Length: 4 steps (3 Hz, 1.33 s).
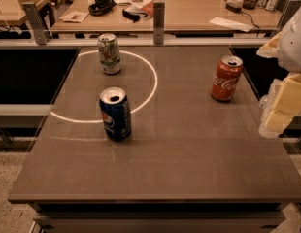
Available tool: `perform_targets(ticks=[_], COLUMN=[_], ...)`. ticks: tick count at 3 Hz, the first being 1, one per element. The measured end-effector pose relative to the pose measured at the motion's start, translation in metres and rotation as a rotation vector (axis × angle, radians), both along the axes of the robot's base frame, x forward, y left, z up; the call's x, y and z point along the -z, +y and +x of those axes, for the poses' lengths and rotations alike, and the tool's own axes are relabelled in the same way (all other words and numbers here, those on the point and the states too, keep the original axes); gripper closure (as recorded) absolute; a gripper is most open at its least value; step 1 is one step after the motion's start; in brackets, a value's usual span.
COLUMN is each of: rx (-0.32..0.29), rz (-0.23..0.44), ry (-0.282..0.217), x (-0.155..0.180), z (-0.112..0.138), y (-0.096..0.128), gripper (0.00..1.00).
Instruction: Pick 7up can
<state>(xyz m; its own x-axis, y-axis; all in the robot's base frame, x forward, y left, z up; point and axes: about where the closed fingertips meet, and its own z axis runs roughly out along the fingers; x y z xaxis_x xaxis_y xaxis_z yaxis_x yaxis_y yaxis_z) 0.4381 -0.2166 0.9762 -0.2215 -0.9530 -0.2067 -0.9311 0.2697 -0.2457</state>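
Observation:
The 7up can [108,54], pale silver-white with green markings and a silver top, stands upright at the far left of the brown table [189,149]. My gripper [281,108] is at the right edge of the view, pale and blocky, beside the table's right side and far from the 7up can. It holds nothing that I can see.
A dark blue Pepsi can [115,113] stands upright in front of the 7up can. A red-orange Coca-Cola can [226,78] stands at the right, close to my gripper. A bright ring of light [153,84] lies on the tabletop. A cluttered desk [189,8] stands behind.

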Motion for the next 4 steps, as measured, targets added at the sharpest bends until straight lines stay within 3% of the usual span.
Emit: perform_targets(ticks=[2,4], rx=[-0.003,0.064], rz=[0.022,0.185], ry=[-0.011,-0.01], x=[-0.004,-0.005], z=[0.005,0.047], y=[0.003,0.024], gripper=[0.0,0.0])
